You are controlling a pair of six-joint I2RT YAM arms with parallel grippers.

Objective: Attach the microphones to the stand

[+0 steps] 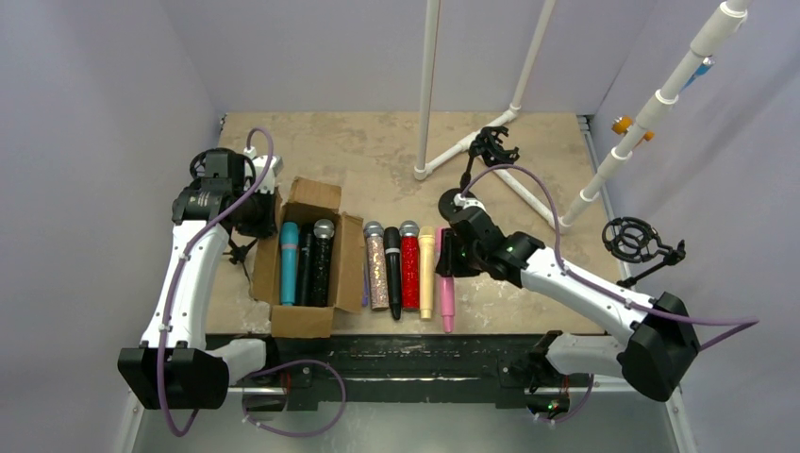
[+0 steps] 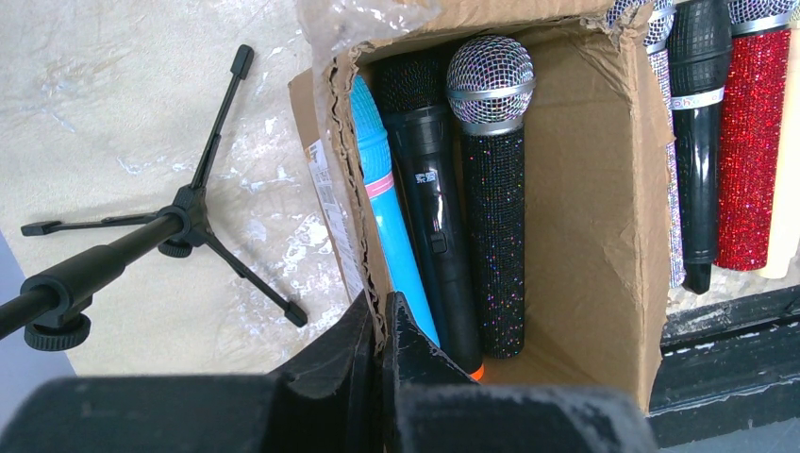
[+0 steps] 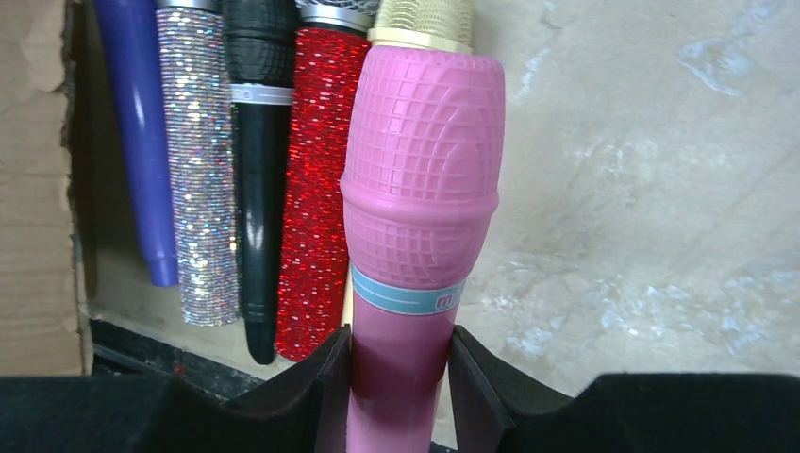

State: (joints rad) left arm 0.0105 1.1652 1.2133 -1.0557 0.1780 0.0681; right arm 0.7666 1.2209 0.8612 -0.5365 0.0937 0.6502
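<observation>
Jaws of the right gripper (image 3: 398,351) pinch the pink microphone (image 3: 422,189) by its handle.
It is at the right end of the row of microphones (image 3: 311,142) on the table (image 3: 660,189), next to a cream one. The left gripper (image 2: 380,326) has its jaws pressed together at the wall of the cardboard box (image 2: 594,208), where three more microphones (image 2: 429,189) lie.

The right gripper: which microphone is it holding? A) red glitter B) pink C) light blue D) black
B: the right wrist view shows the right gripper closed on the handle of the pink microphone, one finger on each side.
</observation>
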